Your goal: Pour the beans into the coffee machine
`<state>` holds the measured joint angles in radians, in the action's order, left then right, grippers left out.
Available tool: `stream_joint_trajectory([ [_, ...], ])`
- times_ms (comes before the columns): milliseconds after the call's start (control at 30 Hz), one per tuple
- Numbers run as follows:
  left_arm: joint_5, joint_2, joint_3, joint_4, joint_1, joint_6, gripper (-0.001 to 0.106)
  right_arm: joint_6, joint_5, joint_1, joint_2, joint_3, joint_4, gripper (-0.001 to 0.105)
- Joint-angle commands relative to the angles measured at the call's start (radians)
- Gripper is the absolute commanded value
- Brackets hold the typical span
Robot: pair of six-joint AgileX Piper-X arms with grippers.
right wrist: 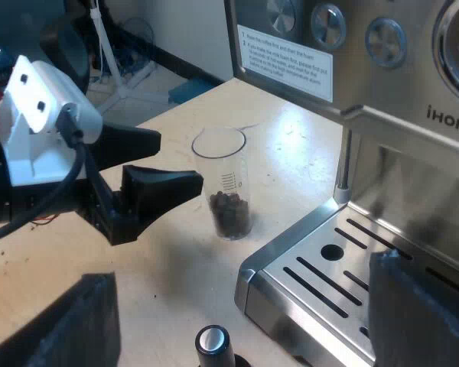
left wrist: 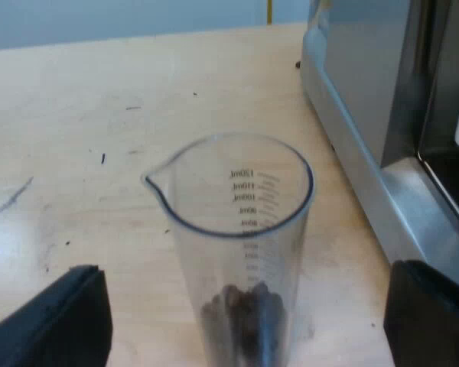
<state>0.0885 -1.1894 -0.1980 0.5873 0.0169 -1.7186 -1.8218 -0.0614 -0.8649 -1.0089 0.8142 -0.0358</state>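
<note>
One clear, graduated measuring glass (left wrist: 237,229), dark beans (right wrist: 231,210) at its bottom, stands upright on the counter (left wrist: 76,115) beside one espresso machine (right wrist: 382,99). Of two pincers, the left pincer (left wrist: 249,313) gapes just short of the glass without touching it. The right pincer (right wrist: 249,306) is spread wide.

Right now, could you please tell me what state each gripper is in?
Left gripper: open, at the measuring glass.
Right gripper: open, holding nothing.

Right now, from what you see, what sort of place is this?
Probably a workshop bench set up for coffee making: an espresso machine stands on a scuffed wooden table, with a measuring glass of beans beside it.
</note>
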Motion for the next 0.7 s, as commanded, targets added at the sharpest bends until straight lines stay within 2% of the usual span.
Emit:
stream_joint_trajectory([
  [33, -0.006, -0.031, -0.020, 0.025, 0.003, -0.010, 0.080, 0.002, -0.002, -0.003, 0.002, 0.011, 0.017, 0.068],
  [167, -0.006, -0.102, -0.041, 0.056, 0.003, -0.004, 0.080, 0.047, -0.002, -0.003, 0.002, 0.011, 0.017, 0.068],
  [333, -0.006, -0.174, -0.065, 0.130, 0.003, -0.004, 0.080, 0.047, -0.002, -0.003, 0.002, 0.011, 0.017, 0.068],
  [700, -0.006, -0.330, -0.172, 0.149, 0.003, -0.004, 0.080, 0.047, -0.002, -0.003, 0.002, 0.011, 0.017, 0.068],
])
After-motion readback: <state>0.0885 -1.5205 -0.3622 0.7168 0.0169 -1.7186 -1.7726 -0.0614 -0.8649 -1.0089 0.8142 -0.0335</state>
